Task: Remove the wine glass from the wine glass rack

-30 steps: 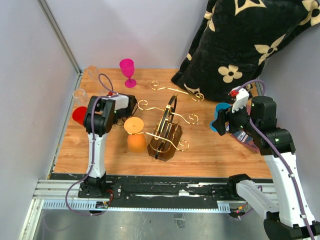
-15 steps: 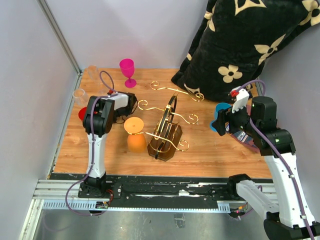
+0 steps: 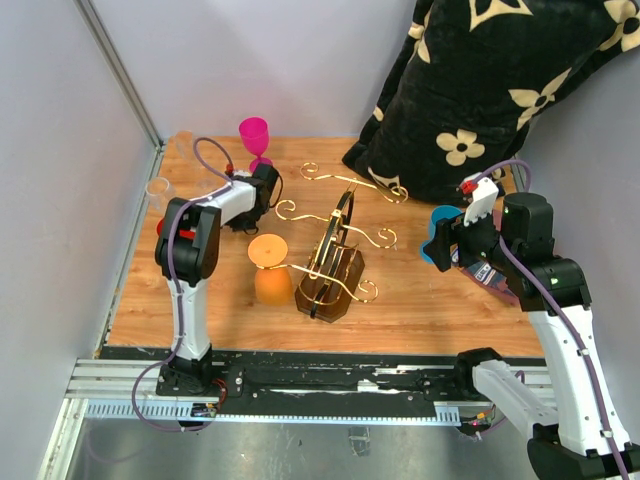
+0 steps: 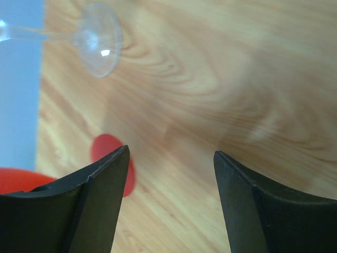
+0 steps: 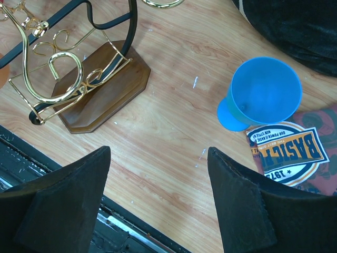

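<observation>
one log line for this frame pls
left hand open, empty, over table | right hand open, empty, near blue glass | orange wine glass on wine glass rack

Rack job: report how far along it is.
Done: the pink glass and blue glass stand on the table, off the rack. In hand: nothing; the left pincer and right pincer are open and empty. Left: the orange glass hangs upside down from a rack arm and must be lifted off.
</observation>
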`<state>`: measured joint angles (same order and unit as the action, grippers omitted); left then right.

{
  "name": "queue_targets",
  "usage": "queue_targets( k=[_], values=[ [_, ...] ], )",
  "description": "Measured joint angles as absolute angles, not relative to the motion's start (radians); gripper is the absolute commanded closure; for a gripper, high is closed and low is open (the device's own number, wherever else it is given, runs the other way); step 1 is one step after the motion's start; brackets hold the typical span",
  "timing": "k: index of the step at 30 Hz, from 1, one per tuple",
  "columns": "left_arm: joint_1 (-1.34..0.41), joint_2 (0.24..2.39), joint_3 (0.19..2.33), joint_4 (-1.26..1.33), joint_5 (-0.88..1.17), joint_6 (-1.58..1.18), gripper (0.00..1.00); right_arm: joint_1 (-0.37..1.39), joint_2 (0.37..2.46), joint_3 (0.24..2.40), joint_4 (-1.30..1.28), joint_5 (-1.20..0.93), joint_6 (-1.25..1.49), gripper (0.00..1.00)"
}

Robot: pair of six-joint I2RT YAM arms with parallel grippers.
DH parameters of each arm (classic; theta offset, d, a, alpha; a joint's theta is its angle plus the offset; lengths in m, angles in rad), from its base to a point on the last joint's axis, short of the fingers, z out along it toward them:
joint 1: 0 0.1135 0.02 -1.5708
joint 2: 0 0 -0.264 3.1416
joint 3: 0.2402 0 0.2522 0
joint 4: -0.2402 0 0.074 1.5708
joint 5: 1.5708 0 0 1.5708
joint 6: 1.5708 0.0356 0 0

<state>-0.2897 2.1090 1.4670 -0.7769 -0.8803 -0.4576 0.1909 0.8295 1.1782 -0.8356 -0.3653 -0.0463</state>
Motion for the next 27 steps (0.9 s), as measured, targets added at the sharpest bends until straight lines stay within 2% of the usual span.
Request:
queue_targets(
  k=[10, 14, 22, 27],
  values=[
    [-0.297, 2.057, 1.494, -0.623, -0.442, -0.389, 0.32, 0.191, 0.833, 1.176, -0.837, -0.355, -0.047, 0.25],
    [-0.304, 2.038, 1.486, -0.624, -0.307, -0.374, 0.33, 0.191, 0.849, 1.176, -0.836, -0.355, -0.046, 0.29],
    [-0.304, 1.883, 1.473, -0.628, -0.196, -0.363, 0.33, 0.212, 0.881, 1.214, -0.834, -0.301, 0.001, 0.30],
    [-0.304, 1.797, 1.486, -0.619, -0.135, -0.358, 0.33, 0.329, 0.935, 1.302, -0.828, -0.215, 0.029, 0.30]
  ],
)
